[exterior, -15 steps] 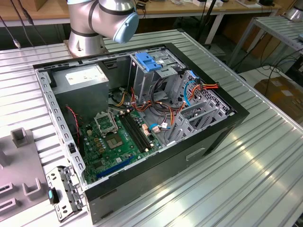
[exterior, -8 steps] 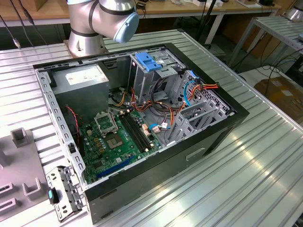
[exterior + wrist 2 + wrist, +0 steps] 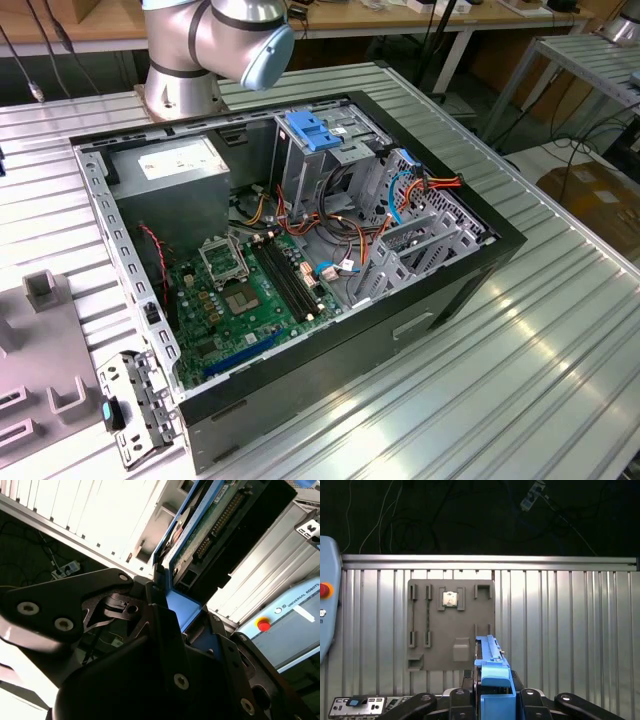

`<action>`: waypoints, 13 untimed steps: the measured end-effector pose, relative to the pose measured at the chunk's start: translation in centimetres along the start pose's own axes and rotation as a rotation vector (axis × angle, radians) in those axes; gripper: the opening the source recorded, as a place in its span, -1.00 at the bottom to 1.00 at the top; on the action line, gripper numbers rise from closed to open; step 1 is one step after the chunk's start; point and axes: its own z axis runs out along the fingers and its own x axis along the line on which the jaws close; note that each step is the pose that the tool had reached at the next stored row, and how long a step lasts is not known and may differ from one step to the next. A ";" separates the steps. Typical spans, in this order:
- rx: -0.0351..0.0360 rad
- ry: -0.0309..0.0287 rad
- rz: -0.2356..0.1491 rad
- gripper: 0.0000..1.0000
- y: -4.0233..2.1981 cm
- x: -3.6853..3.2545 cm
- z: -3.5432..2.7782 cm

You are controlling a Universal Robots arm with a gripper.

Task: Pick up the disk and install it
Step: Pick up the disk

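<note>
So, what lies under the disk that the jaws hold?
In the first wrist view, a grey fixture plate on the ribbed table; the disk hides one corner of it.

Bright light is glaring off the metal tabletop (image 3: 520, 380), washing it out white in the second wrist view, where the end effector (image 3: 167, 597) is sitting in shadow.
</note>
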 end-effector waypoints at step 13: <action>0.0000 0.0000 0.000 -0.26 -2.82 -0.02 -0.15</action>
